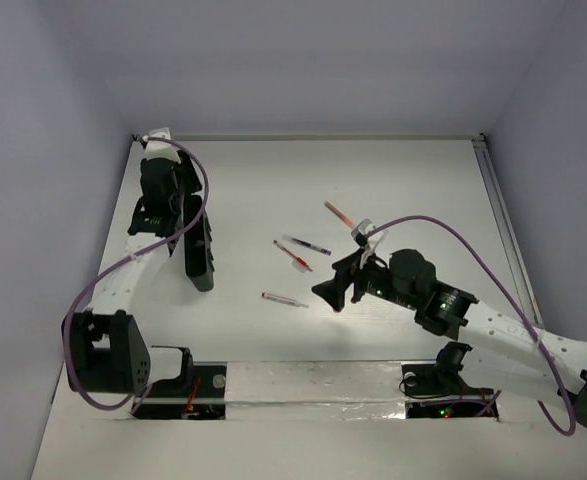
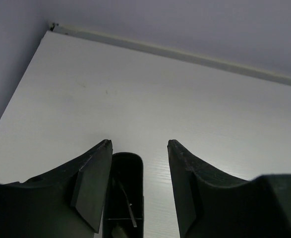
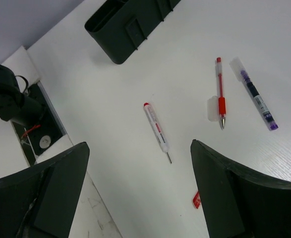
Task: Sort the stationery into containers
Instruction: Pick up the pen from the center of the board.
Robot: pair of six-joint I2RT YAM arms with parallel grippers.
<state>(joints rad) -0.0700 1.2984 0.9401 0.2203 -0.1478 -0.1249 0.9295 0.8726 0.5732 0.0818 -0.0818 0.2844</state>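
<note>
A long black box lies at the left of the table. My left gripper is open and empty over its far end. In the left wrist view the box end shows by the left finger, with something thin inside, and the gripper holds nothing. My right gripper is open and empty above the table's middle. Below it lie a white-and-red pen, a red pen, a dark pen and a tiny red piece. Another red pen lies farther back.
The box's near end shows at the top of the right wrist view. The arm bases and a taped strip run along the near edge. Purple cables loop off both arms. Walls close in the left, far and right sides.
</note>
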